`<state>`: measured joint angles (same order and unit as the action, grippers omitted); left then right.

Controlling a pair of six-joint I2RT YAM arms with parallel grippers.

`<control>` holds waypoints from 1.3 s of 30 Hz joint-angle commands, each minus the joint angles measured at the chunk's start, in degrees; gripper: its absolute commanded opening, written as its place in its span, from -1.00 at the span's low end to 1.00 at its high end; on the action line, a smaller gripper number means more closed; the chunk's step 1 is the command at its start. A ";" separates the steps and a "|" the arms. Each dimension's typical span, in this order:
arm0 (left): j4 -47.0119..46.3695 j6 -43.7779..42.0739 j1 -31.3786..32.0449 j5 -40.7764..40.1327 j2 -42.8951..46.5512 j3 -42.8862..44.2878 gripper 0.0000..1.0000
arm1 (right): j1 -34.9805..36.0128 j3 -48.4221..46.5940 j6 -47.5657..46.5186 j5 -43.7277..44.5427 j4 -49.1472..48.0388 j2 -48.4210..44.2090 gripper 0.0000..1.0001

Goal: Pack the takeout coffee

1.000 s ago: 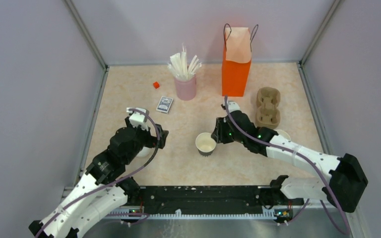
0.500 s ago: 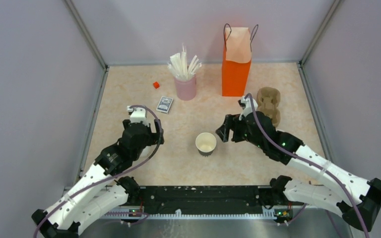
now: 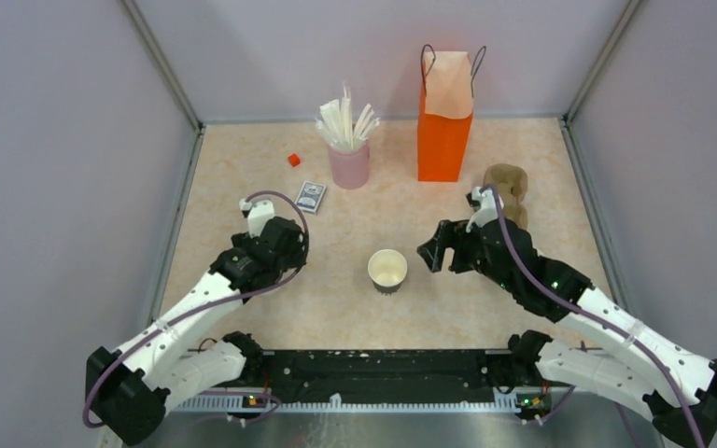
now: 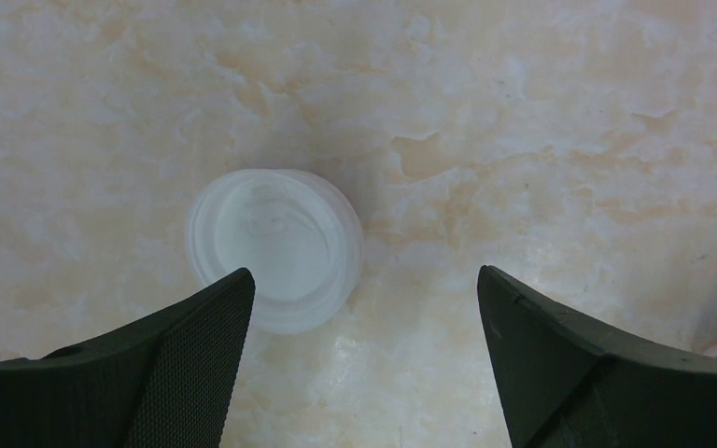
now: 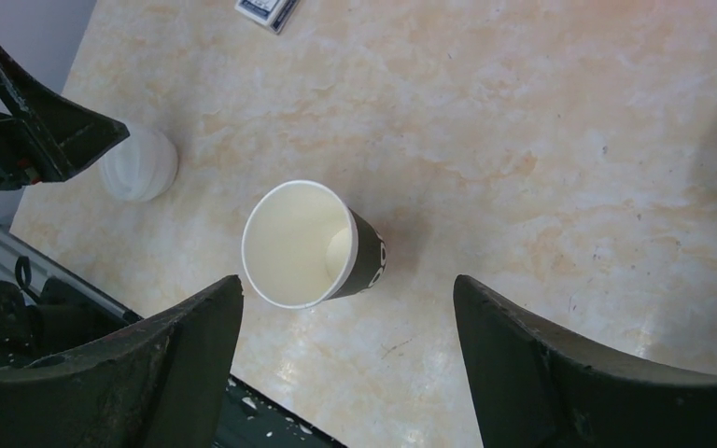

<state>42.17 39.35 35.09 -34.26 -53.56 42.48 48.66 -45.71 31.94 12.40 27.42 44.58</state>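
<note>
No lidded coffee cup shows in any view. A lidless dark cup with a cream inside [image 3: 387, 270] stands upright mid-table; it also shows in the right wrist view [image 5: 301, 245]. My right gripper [image 3: 432, 254] is open just right of the cup, which sits above and between the open jaws in the right wrist view [image 5: 345, 280]. A loose white lid [image 4: 275, 247] lies flat on the table. My left gripper [image 4: 364, 275] is open above it, its left finger [image 4: 187, 355] over the lid's near edge. In the top view my left gripper [image 3: 275, 254] hides the lid. The orange bag [image 3: 444, 117] stands at the back.
A pink cup of white straws [image 3: 348, 159], a red cube [image 3: 293, 160] and a small card box [image 3: 310, 196] stand at the back left. A brown pulp cup carrier [image 3: 509, 185] lies behind my right arm. Grey walls close three sides.
My right gripper has drawn back to the right, away from the lidless cup. My left gripper has come down over the white lid. The cup has not moved.
</note>
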 commanded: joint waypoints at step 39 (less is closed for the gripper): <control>-15.73 4.49 -13.04 7.18 -2.79 -10.62 -0.46 | 0.58 1.57 -2.25 2.49 2.53 0.50 0.51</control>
<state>28.64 43.81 22.26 -27.16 -57.95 32.21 48.66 -44.60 29.58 13.91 30.39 45.25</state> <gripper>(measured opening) 0.313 0.760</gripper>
